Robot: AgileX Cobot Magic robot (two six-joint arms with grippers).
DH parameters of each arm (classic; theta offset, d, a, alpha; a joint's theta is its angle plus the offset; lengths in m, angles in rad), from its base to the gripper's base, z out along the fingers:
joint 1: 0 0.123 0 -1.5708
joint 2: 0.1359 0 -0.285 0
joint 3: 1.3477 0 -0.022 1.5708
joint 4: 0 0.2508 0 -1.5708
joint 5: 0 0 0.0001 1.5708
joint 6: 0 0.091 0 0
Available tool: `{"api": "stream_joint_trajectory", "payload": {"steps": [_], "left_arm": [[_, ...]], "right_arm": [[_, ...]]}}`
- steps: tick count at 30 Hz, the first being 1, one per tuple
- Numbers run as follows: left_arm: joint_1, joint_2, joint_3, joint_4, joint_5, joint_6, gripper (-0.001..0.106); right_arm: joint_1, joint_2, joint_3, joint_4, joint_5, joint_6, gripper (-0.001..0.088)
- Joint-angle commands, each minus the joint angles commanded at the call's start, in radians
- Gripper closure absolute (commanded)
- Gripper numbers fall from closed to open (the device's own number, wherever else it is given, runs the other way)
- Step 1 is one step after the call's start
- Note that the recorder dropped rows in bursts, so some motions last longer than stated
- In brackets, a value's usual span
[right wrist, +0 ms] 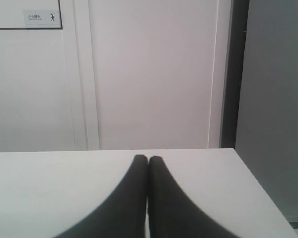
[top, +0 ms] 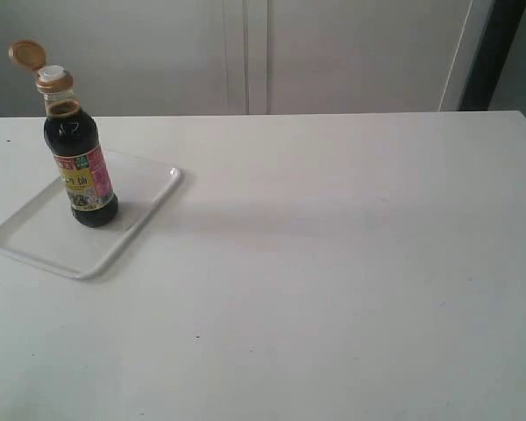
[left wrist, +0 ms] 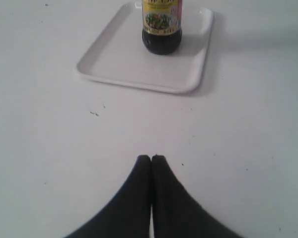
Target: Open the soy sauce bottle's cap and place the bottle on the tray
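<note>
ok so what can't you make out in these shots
Left wrist view: the soy sauce bottle is cut off by the top edge through its label, so the cap is unseen there.
Exterior view: the label print is too small to read; both arms are out of frame.
Right wrist view: bottle and tray are out of frame, and the wall sign is too small to read.

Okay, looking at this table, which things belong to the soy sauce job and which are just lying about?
Part of the job:
soy sauce bottle, standing on the tray
cap, flipped open
tray

Not part of it:
table
wall panels behind the table
wall sign, seen in the right wrist view
</note>
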Motion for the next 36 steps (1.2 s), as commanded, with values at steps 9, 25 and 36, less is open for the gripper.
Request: {"api": "stream_joint_trajectory", "payload": {"steps": [9,25,36], "left_arm": [[0.0,0.0,0.0,0.0,-0.007,0.0,0.105],[0.0,0.0,0.0,0.0,-0.007,0.0,0.105],[0.0,0.0,0.0,0.0,-0.007,0.004,0.105]], "right_arm": [[0.0,0.0,0.0,0.0,0.0,0.0,0.0868],[0.0,0.0,0.0,0.0,0.0,-0.002,0.0868],[0.0,-0.012,0.004,0.075,0.036,-0.106,0.0868]]}}
